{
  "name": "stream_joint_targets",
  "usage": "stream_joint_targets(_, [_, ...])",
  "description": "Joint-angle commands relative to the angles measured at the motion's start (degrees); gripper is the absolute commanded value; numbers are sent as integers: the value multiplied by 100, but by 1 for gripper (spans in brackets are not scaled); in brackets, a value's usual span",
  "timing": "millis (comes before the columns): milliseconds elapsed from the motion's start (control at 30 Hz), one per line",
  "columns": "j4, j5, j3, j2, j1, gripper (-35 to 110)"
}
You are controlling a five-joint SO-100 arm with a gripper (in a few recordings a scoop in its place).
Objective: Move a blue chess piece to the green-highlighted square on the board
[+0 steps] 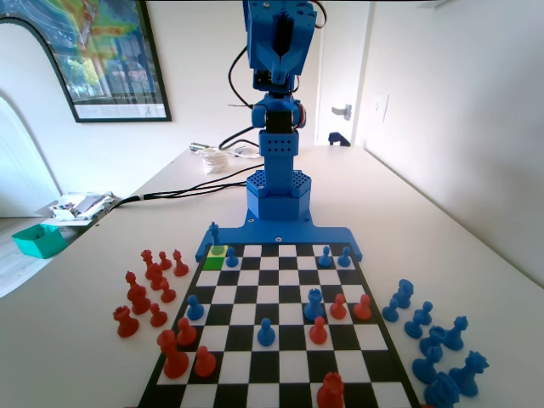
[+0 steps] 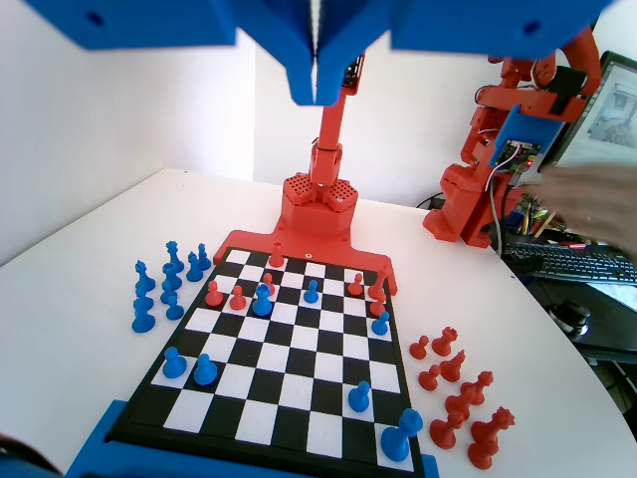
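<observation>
The board [image 1: 280, 399] lies in front of the blue arm, and the green-highlighted square [image 1: 214, 260] is at its far left corner in the fixed view. Just right of that square stands a slim blue chess piece [image 1: 231, 257], seen in the wrist view as a blue pawn [image 2: 359, 396] near the front right. More blue pawns [image 1: 266, 331] stand mid-board. My gripper [image 2: 317, 75] hangs high above the board, its jaws pressed together with nothing between them. In the fixed view the gripper [image 1: 282, 47] is raised at the top of the arm.
Red pieces [image 1: 153, 293] crowd the table left of the board in the fixed view, and spare blue pieces [image 1: 433, 340] stand to its right. A larger blue piece [image 1: 214, 232] stands at the corner by the base plate. A teal tray [image 1: 38, 240] sits far left.
</observation>
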Motion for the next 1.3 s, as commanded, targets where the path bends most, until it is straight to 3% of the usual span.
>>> stream_joint_targets(0, [-35,-9,44,18,26,1])
stream_joint_targets(733, [-35,-9,44,18,26,1])
stream_joint_targets(1267, [-35,-18,35,9,-53,10])
